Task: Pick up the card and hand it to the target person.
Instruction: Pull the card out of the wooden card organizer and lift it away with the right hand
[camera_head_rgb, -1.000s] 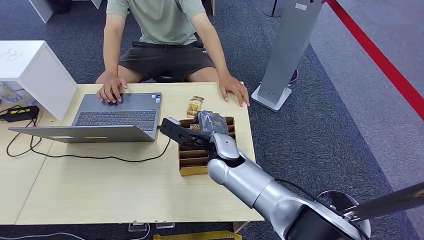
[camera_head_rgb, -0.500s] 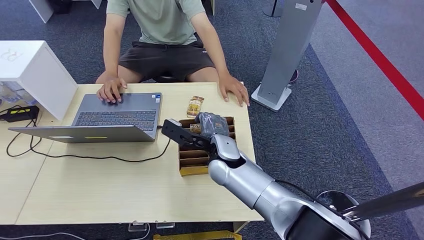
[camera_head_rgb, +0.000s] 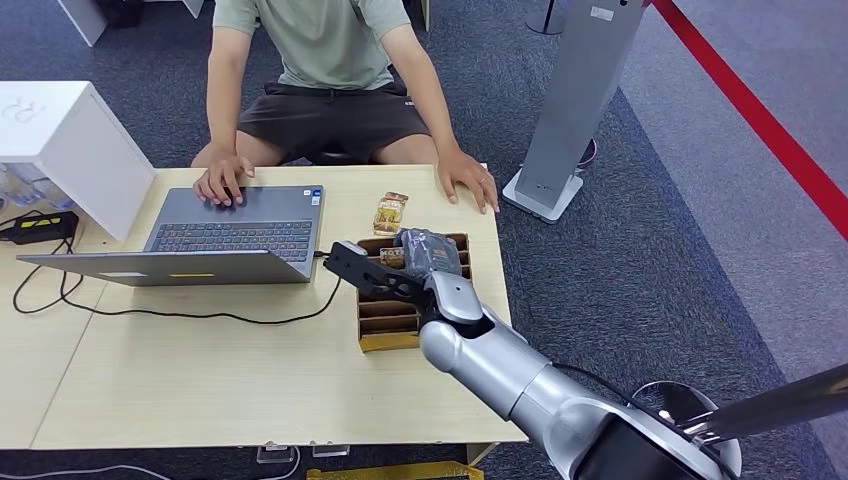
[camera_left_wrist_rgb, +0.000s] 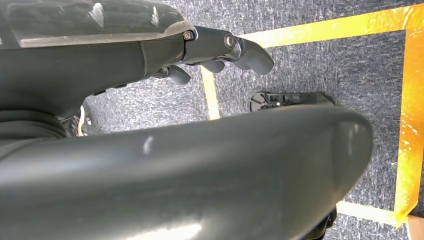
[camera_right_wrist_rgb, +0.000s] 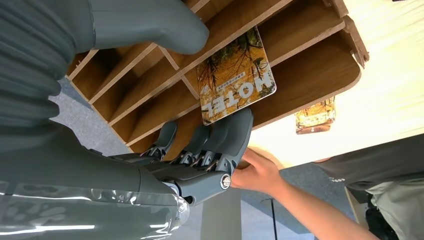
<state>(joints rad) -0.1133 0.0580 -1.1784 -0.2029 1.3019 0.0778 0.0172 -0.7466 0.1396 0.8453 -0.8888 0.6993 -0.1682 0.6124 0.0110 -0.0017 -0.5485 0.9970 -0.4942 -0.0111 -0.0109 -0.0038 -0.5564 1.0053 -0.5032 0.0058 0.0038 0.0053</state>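
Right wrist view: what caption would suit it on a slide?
Robot's right hand reaching for a hotel card in a wooden slotted organizer.

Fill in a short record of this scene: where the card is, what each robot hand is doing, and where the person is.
card: in the slotted wooden box, standing in a slot, marked HOTEL
right hand: over the box, fingers by the card's edge, grasp not clear
left hand: hanging over carpet, holding nothing
person: seated across the table
second card: on the table beside the box

Right robot hand (camera_head_rgb: 425, 252) over slotted wooden box (camera_head_rgb: 385, 322); card visible; person's hand (camera_head_rgb: 222, 181) on laptop (camera_head_rgb: 235, 233).
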